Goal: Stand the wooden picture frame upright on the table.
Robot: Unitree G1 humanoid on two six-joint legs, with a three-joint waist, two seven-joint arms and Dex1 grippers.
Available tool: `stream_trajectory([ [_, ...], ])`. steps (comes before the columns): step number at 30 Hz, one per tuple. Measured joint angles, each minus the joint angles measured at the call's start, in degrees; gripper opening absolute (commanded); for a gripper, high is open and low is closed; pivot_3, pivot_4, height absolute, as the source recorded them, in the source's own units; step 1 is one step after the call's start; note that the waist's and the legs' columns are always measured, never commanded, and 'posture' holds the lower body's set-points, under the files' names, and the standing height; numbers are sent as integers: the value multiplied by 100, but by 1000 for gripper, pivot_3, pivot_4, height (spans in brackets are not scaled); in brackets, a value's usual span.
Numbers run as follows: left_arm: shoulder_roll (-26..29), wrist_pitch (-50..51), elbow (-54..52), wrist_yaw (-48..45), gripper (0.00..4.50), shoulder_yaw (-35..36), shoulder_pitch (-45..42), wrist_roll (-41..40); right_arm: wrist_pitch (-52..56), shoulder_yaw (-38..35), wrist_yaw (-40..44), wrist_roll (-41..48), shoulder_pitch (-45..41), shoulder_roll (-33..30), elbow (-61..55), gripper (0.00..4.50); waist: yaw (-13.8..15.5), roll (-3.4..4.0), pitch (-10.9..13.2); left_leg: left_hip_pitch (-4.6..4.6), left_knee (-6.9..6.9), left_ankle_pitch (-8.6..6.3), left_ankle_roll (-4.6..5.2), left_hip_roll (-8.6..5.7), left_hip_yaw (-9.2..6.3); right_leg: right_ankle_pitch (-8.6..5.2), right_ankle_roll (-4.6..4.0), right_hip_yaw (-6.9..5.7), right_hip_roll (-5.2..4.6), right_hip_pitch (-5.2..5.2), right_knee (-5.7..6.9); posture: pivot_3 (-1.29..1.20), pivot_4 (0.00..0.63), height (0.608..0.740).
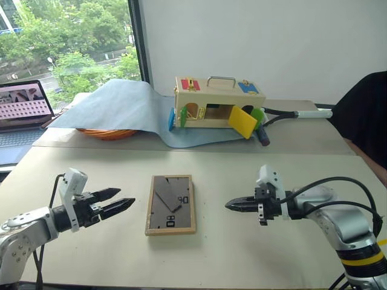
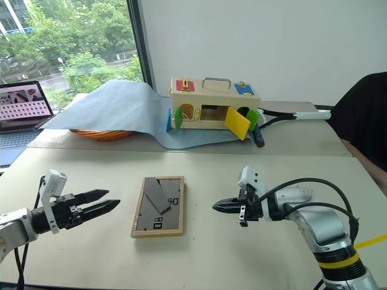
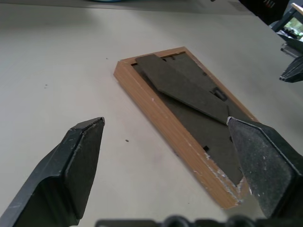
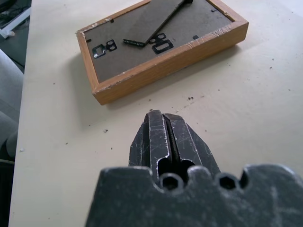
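Observation:
The wooden picture frame [image 1: 170, 204] lies flat on the beige table [image 1: 242, 175], picture side down. Its dark back board faces up, and the fold-out stand [image 3: 184, 87] lies across the board. My left gripper [image 1: 126, 197] hovers just left of the frame, open and empty, pointing at it; in the left wrist view its black fingers [image 3: 75, 161] stand wide apart. On the frame's other side my right gripper [image 1: 228, 206] is shut on nothing, its tip aimed at the frame's right edge. Neither gripper touches the frame [image 4: 161, 47].
A wooden box with coloured doors [image 1: 214, 106] stands at the back on a blue cloth [image 1: 121, 106] that also covers an orange basket [image 1: 109, 133]. A laptop [image 1: 21, 106] sits far left. A person in dark clothing [image 1: 366, 115] is at the right edge.

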Motion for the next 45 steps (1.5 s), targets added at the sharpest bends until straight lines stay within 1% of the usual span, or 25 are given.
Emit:
stream_trajectory([
  [3, 68, 437, -30, 262, 4446, 11, 31, -176, -4, 57, -33, 11, 5, 7, 5, 0, -5, 0, 0, 0, 0, 0, 1, 0, 0, 0, 1, 1, 0, 0, 0, 0, 150, 670],
  [5, 107, 926, -121, 634, 4446, -146, 82, -196, -115, 262, -76, -102, -90, 72, 78, 0, -12, 0, 0, 3, 0, 0, 0, 0, 0, 0, 1, 1, 0, 0, 1, 0, 150, 670],
  [7, 126, 1559, -225, 999, 4446, -354, 74, -346, -303, 527, -96, -289, -176, 132, 203, 0, -24, -2, 0, 2, 0, 0, 1, 0, -1, -1, 1, 1, 0, -1, 3, 0, 150, 670],
  [9, 380, 2232, -394, 1170, 4446, -500, -174, -604, -521, 804, -100, -541, -351, 193, 442, 0, -13, -3, 0, 7, 0, 2, -1, -1, -2, 0, 1, 1, 0, 2, 2, 0, 150, 670],
  [10, 351, 2613, -361, 1252, 4446, -535, -372, -812, -637, 920, -101, -646, -437, 236, 528, 0, -4, 8, -2, 9, 1, 2, -1, -6, -1, 0, 3, 2, -4, 6, 1, 0, 150, 670],
  [11, 167, 2973, -201, 1339, 4446, -540, -597, -1040, -748, 1038, -95, -747, -508, 269, 623, 0, 12, 15, -4, 13, 1, 2, -1, -9, -1, 0, 4, 1, -6, 11, 0, 0, 150, 670],
  [13, -188, 3526, 263, 1522, 4446, -567, -1026, -1465, -967, 1285, -87, -974, -614, 360, 819, 0, 46, 9, -5, 14, 0, 2, 0, -9, -6, 0, 3, -8, -5, 10, 2, 0, 150, 670],
  [14, -226, 3679, 428, 1602, 4446, -626, -1160, -1637, -1046, 1404, -85, -1068, -651, 401, 885, 0, 47, 7, -5, 14, -1, 3, 0, -9, -6, 0, 2, -7, -5, 11, 2, 0, 150, 670],
  [17, -207, 3848, 725, 1930, 4446, -907, -1347, -2220, -1198, 1628, -85, -1216, -698, 629, 1063, 0, 34, 7, -5, 14, -3, 3, -1, -9, -7, 8, -11, -5, -5, 17, 2, 0, 150, 670],
  [18, -226, 3875, 821, 2147, 4446, -1046, -1416, -2458, -1235, 1716, -94, -1282, -737, 791, 1140, 0, 31, 7, -5, 14, -4, 3, -1, -9, -8, 10, -15, -6, -5, 18, 3, 0, 150, 670],
  [19, -246, 3877, 827, 2247, 4446, -1100, -1448, -2534, -1254, 1774, -97, -1294, -750, 852, 1149, 0, 34, 8, -5, 14, -4, 3, -1, -9, -8, 11, -16, -6, -5, 19, 3, 0, 150, 670],
  [20, -301, 3879, 839, 2380, 4446, -1133, -1473, -2630, -1278, 1839, -101, -1338, -765, 920, 1169, 0, 43, 8, -5, 20, -4, 3, -1, -9, -8, 11, -17, -6, -5, 29, 1, 0, 150, 670],
  [23, -579, 3875, 956, 2895, 4446, -1176, -1548, -2947, -1412, 2016, -142, -1582, -875, 1108, 1367, 0, 100, 8, -5, 73, -4, 2, -2, -10, -11, 5, -5, -17, -8, 90, -23, 0, 150, 670],
  [27, -866, 3855, 1065, 3438, 4446, -1178, -1572, -3341, -1586, 2076, -154, -1744, -894, 1245, 1456, 0, 167, 8, -7, 79, -3, 2, -2, -10, -13, 7, 9, -17, -8, 103, -41, 0, 150, 670],
  [30, -926, 3748, 1127, 3787, 3698, -1222, -1564, -3575, -1653, 2077, -151, -1802, -893, 1252, 1465, 0, 173, 8, -8, 80, -4, 2, -3, -10, -15, 9, 8, -18, -8, 107, -43, 0, 150, 670],
  [31, -926, 3691, 1193, 3910, 3277, -1229, -1555, -3640, -1670, 2078, -149, -1822, -891, 1255, 1466, 0, 172, 8, -7, 81, -4, 2, -3, -10, -16, 9, 8, -19, -8, 107, -43, 0, 150, 670],
  [32, -920, 3629, 1236, 4019, 3035, -1236, -1527, -3712, -1682, 2078, -147, -1830, -888, 1254, 1465, 0, 170, 8, -8, 80, -4, 2, -3, -10, -16, 9, 8, -19, -8, 107, -43, 0, 150, 670],
  [35, -846, 3446, 1329, 4217, 1829, -1300, -1414, -4068, -1693, 2069, -135, -1831, -870, 1244, 1462, 0, 168, 7, -8, 78, -7, 2, -3, -10, -16, 12, 3, -19, -8, 105, -45, 0, 150, 670],
  [37, -813, 3343, 1345, 4277, 1321, -1393, -1380, -4470, -1693, 2066, -130, -1831, -866, 1235, 1453, 0, 171, 6, -8, 78, -8, 2, -3, -10, -18, 12, 2, -21, -8, 106, -47, 0, 150, 670],
  [38, -777, 3290, 1338, 4327, 1207, -1439, -1364, -4547, -1693, 2063, -131, -1829, -857, 1234, 1447, 0, 170, 6, -8, 79, -8, 2, -3, -10, -18, 12, 2, -21, -8, 107, -47, 0, 150, 670],
  [42, -592, 2896, 1358, 4625, 1191, -1675, -1219, -5093, -1608, 1963, -136, -1775, -763, 1070, 1277, 0, 172, 6, -8, 77, -8, 3, -4, -10, -19, 12, 4, -21, -8, 105, -48, 0, 150, 670],
  [45, -518, 2678, 1226, 4624, 1191, -1718, -1177, -5140, -1213, 1648, -104, -1515, -723, 780, 982, 0, 183, 7, -3, 60, -8, 5, -8, -10, -19, 14, 4, -21, -8, 92, -50, 0, 150, 670],
])
